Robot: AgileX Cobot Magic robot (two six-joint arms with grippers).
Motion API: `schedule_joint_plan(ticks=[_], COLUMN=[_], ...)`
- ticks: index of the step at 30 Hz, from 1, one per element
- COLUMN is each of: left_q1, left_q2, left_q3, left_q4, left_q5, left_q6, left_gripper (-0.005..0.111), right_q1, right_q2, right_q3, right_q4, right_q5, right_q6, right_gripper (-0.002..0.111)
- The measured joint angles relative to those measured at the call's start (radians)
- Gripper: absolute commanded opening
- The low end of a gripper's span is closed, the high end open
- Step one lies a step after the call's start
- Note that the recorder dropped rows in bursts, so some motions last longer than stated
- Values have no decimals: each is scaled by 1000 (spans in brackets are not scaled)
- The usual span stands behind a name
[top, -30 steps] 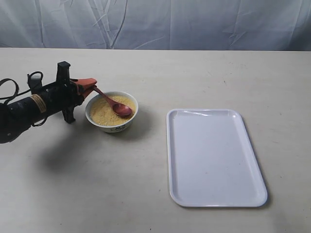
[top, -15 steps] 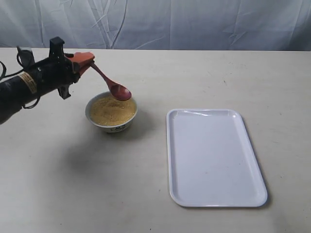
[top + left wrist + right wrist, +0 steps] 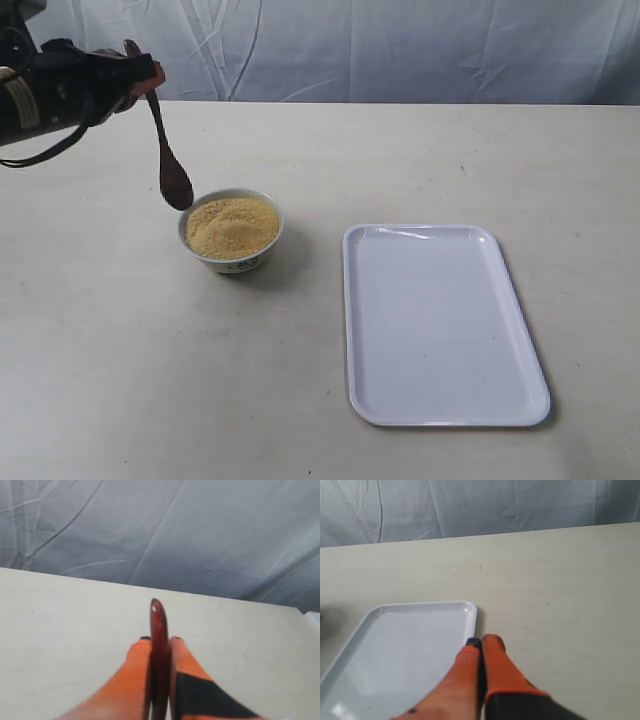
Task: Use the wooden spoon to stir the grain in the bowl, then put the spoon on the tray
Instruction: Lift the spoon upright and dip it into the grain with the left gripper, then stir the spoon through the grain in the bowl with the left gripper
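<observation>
Since the left gripper (image 3: 146,76), pinching the spoon (image 3: 174,184), has raised it from the bowl (image 3: 231,260) toward the table's far-left corner, stirring looks next — tray (image 3: 445,330) later; right gripper (image 3: 481,646) pressed together.

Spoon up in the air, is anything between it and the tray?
Only the bowl of grain sits between the spoon, held by the left gripper, and the tray. Nothing else visible is in the way.
</observation>
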Motion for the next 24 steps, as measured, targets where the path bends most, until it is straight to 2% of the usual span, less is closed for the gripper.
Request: schedule_joint_plan(ticks=[10,24], left_q1=[-100,-108], left_q2=[114,199], left_q3=[0,0], left_q4=[-77,-138], left_q5=[13,-148], left_q6=[159,104], left_gripper=[0,0], right_q1=[0,0], right_q2=[0,0], right_q3=[0,0], right_q4=[0,0], right_q5=[0,0], right_q6=[0,0], right_gripper=[0,0])
